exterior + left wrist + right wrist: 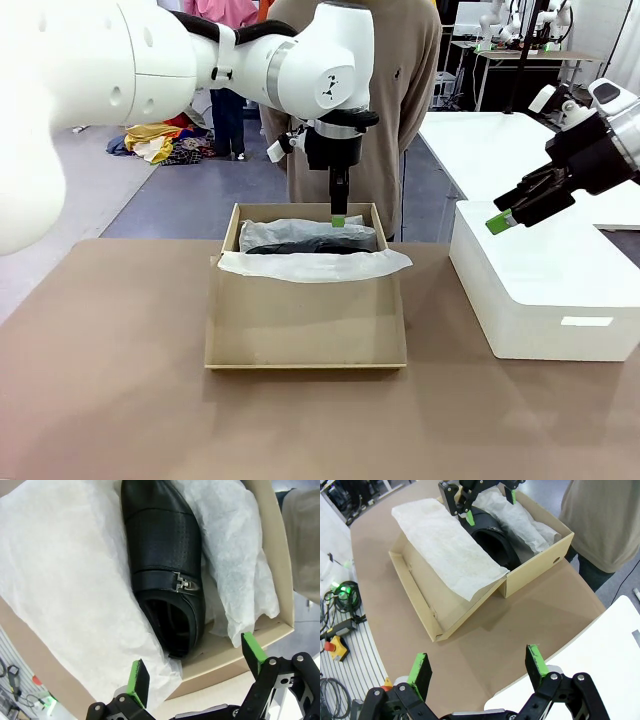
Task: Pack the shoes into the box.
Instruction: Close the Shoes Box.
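Snagging is the main hazard. Left jaws stand wide apart and hold nothing. Their green pads (137,680) hang just above the heel end of a black shoe (165,565), which lies on white tissue paper (70,580) inside the box (540,567).

A lift that is not straight up can catch a pad on the tissue paper or on the buckle strap (182,584) and drag the shoe out of place. Whether a second shoe lies beside it cannot be told.

Tissue paper drapes over the box wall at 6 o'clock onto the open lid flap (305,330). Closing the flap over it can crumple the paper or jam the lid.

Right jaws are likewise wide apart and empty, above the white box (545,290) at 3 o'clock of the box. A reach across the middle can meet the left arm (250,60).

A person (400,110) stands at 12 o'clock, close to the desk (100,380) edge and within reach of either arm.
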Controlling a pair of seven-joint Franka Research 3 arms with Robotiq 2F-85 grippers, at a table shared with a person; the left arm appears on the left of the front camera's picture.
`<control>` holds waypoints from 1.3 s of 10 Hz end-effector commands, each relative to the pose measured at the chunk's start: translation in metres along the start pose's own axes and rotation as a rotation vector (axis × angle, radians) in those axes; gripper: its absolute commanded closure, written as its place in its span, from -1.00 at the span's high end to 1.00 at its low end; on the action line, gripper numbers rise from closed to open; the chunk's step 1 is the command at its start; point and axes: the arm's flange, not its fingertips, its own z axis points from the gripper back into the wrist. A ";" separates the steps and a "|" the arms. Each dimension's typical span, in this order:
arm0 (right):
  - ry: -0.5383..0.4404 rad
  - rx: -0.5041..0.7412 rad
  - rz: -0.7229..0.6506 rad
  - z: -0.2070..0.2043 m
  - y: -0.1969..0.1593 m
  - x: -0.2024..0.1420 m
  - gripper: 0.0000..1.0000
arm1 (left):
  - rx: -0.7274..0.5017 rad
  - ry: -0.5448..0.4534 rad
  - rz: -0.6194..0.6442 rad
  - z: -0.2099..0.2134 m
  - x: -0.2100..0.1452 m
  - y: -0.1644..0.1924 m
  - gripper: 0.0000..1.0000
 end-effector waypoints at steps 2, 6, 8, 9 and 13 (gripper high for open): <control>-0.033 0.014 0.022 -0.002 -0.003 0.000 1.00 | -0.001 -0.002 0.007 0.003 0.001 0.000 1.00; -0.033 0.014 0.022 -0.002 -0.003 0.000 1.00 | -0.001 -0.002 0.007 0.003 0.001 0.000 1.00; -0.033 0.014 0.022 -0.002 -0.003 0.000 1.00 | -0.062 0.001 -0.113 0.017 0.008 0.005 1.00; -0.033 0.014 0.022 -0.002 -0.003 0.000 1.00 | -0.072 0.001 -0.183 0.028 0.020 0.006 1.00; -0.033 0.014 0.022 -0.002 -0.003 0.000 1.00 | -0.030 -0.027 -0.508 0.065 0.086 0.008 1.00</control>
